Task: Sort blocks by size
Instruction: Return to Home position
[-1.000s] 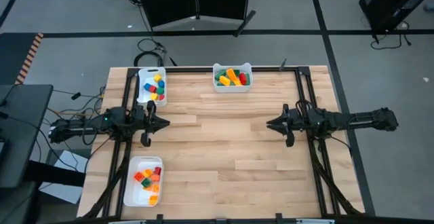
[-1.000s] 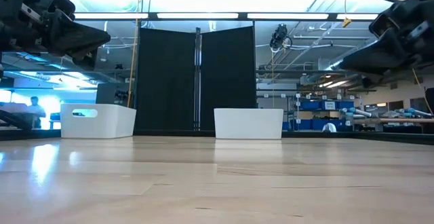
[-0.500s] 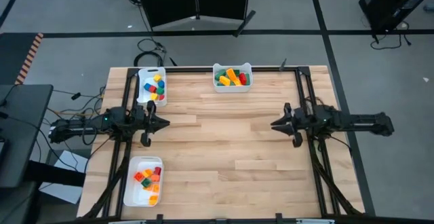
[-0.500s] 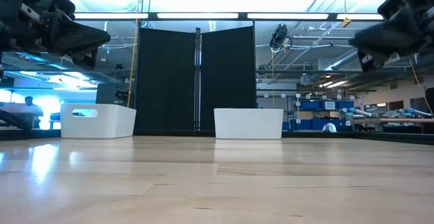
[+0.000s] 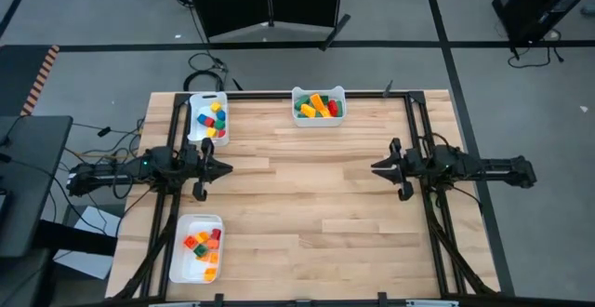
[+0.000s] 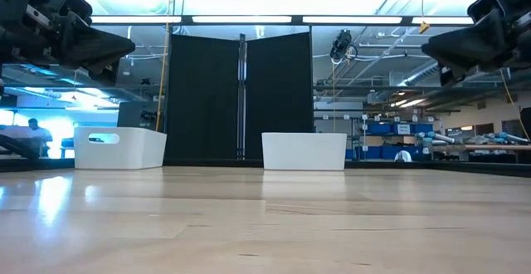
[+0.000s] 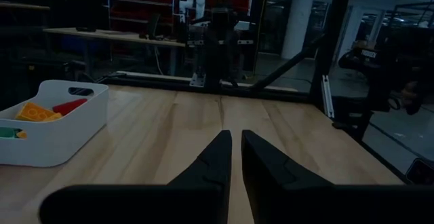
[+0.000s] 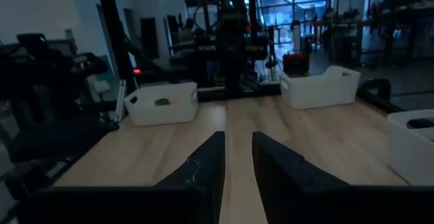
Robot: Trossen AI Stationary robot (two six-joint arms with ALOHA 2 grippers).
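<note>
Overhead, the left tool (image 5: 226, 168) hangs over the bench (image 5: 307, 205) at its left side and the right tool (image 5: 375, 168) over its right side, tips pointing at each other and well apart, each tapering to a point. All the blocks (image 5: 214, 119) lie in three white trays: a far-left tray (image 5: 194, 121), a far-middle tray (image 5: 318, 90) and a near-left tray (image 5: 181, 251), with a mix of red, yellow, orange, green and blue among them. At bench height, the left tool (image 6: 131, 48) shows in the upper left corner and the right tool (image 6: 426, 50) in the upper right, both clear of the wood; the far-left tray (image 6: 120, 149) and far-middle tray (image 6: 304, 152) stand at the back edge, their contents hidden by the walls. From the left wrist, the two fingers (image 7: 215, 163) are nearly together with only a thin slit between them and nothing held; the far-middle tray (image 7: 64, 132) shows orange, red and green blocks over its rim. From the right wrist, the fingers (image 8: 207, 163) are likewise close together, the slit a little wider, and empty; the near-left tray (image 8: 163, 108) and far-left tray (image 8: 319, 91) stand across the bench.
</note>
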